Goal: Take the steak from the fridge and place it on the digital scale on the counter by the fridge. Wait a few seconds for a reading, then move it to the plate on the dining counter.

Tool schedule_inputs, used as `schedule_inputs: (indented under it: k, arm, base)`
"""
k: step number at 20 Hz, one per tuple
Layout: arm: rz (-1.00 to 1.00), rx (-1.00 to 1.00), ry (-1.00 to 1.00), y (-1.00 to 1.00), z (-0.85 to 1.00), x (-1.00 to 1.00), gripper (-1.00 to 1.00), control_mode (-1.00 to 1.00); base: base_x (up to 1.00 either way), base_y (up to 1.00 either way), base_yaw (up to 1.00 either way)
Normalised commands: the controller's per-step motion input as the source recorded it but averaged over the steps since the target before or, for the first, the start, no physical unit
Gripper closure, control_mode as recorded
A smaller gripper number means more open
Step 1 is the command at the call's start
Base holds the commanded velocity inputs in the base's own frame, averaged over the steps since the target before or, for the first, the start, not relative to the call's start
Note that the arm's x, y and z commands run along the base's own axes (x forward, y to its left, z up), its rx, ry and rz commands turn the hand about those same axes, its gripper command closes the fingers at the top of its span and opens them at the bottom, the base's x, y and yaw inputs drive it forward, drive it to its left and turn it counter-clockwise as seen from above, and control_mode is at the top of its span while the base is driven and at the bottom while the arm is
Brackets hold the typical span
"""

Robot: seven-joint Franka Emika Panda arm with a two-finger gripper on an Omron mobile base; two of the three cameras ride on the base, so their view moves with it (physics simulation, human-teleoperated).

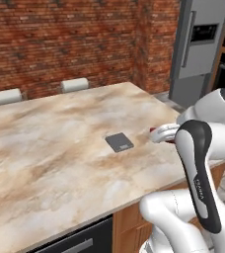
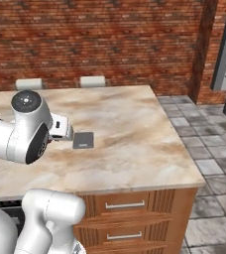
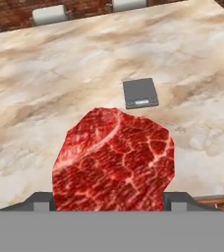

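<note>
Counter (image 3: 45,74) bare around scale (image 3: 140,92); steak (image 3: 114,160) clamped in tool (image 3: 106,203), fingertips hidden.

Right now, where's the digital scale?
The digital scale lies flat on the counter, bare, toward its fridge-side end. In the hand view it sits just beyond the steak held in the fingers.

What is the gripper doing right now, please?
Gripper: closed on the steak, carried above the counter.
</note>
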Motion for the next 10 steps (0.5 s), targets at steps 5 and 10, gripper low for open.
schedule_inputs:
  k: [5,10]
  arm:
    - [-0.11,-0.02,0.01,0.18,-0.06,0.4,1.0,-1.0]
    - [-0.17,0.0,0.08,0.23,-0.32,0.96,1.0,-1.0]
  base:
    - [0.23,0.22,-0.07]
    - [0.0,0.0,0.0]
